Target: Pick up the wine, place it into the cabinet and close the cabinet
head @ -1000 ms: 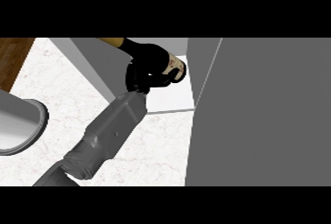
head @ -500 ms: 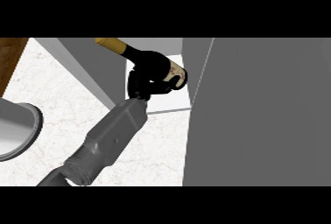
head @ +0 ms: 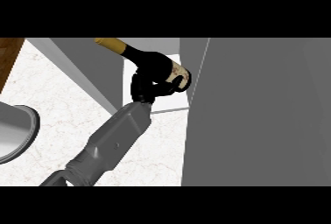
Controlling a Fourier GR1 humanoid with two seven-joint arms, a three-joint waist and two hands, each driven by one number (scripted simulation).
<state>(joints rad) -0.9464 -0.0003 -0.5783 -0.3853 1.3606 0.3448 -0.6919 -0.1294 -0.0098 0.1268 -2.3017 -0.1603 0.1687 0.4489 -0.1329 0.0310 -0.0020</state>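
One grey forearm (head: pixel 116 140) comes in from the lower left edge and runs diagonally up to a black hand (head: pixel 147 87) near top centre. Which side's hand this is can't be told from the view alone; by its position, coming from the lower left, it reads as the left hand. The other hand doesn't show.

Fingers are curled round the wine bottle (head: pixel 155 63), grasping its dark body. Bottle is tilted: the gold-foil neck (head: pixel 111 43) points up-left toward the top edge, and the base with its pale, reddish-marked label (head: pixel 178 75) sits lower right, just beside the edge of the grey cabinet door (head: pixel 258 113). Bottle is held off the counter, over the cabinet opening.

Cabinet: open door is a big flat grey panel filling the right side of the view. A grey side wall (head: pixel 84 65) slants from top left down toward centre. Between the wall and the door a pale interior floor (head: pixel 169 103) shows, right under the hand and bottle.

White marbled counter (head: pixel 58 105) spans left and bottom centre. A grey round rimmed vessel (head: pixel 14 133) is cut off at the left edge, well apart from the hand. A brown wood strip (head: pixel 9 54) sits at top left.
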